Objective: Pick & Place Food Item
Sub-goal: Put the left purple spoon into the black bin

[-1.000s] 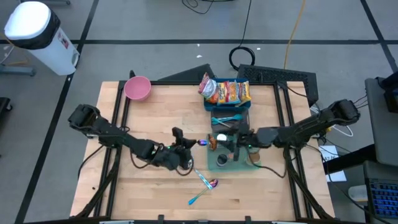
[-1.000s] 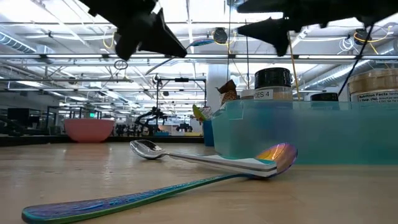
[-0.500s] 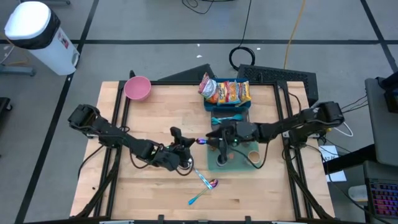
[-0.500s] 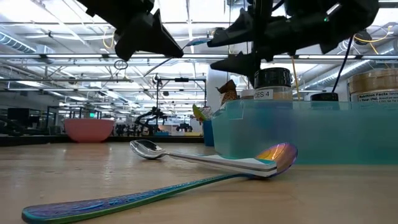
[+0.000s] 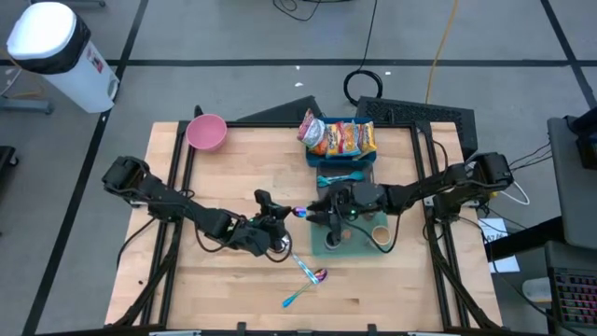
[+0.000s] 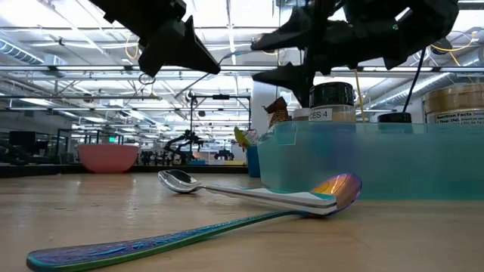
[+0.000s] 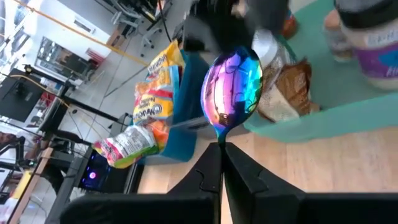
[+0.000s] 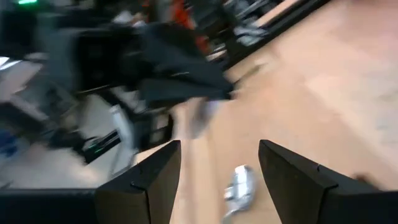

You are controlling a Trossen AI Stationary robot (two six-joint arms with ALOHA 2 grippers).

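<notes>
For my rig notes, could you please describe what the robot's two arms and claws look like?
Both arms are black and jointed, with black cables running along them. The left claw ends in two slim, dark, wedge-shaped fingers. The right claw has two broad, dark, angular fingers. A small green light shows on the right arm near its wrist.

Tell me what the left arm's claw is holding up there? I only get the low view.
Observer: The left wrist view shows the left claw shut on a shiny rainbow metal spoon.
Operator: Is the other claw open?
Observer: Yes. The right wrist view shows the right claw open, holding nothing.
Operator: Where is it?
Observer: From above, it hangs over the flat teal tray, at the edge nearest the left arm.
</notes>
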